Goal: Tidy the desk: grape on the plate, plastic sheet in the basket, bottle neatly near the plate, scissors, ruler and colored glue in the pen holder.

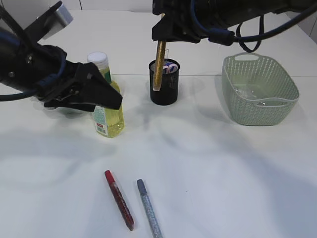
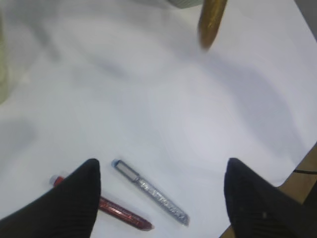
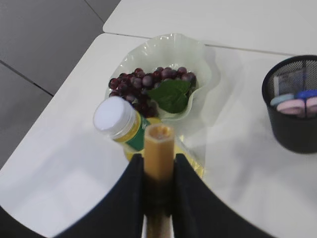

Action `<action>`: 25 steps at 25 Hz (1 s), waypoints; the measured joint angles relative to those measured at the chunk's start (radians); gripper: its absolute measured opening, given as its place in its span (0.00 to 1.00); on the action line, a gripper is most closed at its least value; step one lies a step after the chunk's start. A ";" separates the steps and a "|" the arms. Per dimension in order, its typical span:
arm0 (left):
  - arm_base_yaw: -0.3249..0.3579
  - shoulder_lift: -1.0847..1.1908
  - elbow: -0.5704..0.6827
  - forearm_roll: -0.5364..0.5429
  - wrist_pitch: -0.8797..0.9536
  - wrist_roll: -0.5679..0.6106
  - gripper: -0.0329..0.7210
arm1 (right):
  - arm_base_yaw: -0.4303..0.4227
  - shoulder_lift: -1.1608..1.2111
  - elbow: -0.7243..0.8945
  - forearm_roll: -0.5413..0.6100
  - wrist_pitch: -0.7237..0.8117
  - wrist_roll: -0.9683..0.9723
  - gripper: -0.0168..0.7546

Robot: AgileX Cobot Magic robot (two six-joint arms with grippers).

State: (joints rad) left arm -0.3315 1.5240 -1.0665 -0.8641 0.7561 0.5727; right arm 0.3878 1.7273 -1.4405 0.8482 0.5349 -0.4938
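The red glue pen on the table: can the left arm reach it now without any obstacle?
Probably yes. The left gripper is open and empty, and the red glue pen lies flat on the bare table just below it, beside the silver glue pen. Nothing stands between them.

A lab-style test setup more than a lived-in office: a bare white table (image 1: 223, 173) butted against a second white table (image 3: 223, 20) at twelve o'clock, grey tiled floor (image 3: 39, 39) at ten o'clock, cabled black robot arms overhead.
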 joint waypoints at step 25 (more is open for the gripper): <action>0.125 0.088 0.014 0.633 -0.017 -0.504 0.67 | -0.075 0.574 -0.673 0.077 -0.131 -0.193 0.18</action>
State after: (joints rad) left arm -0.2063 1.6120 -1.0529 -0.2315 0.7387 0.0689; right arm 0.3125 2.3010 -2.1132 0.9248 0.4035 -0.6867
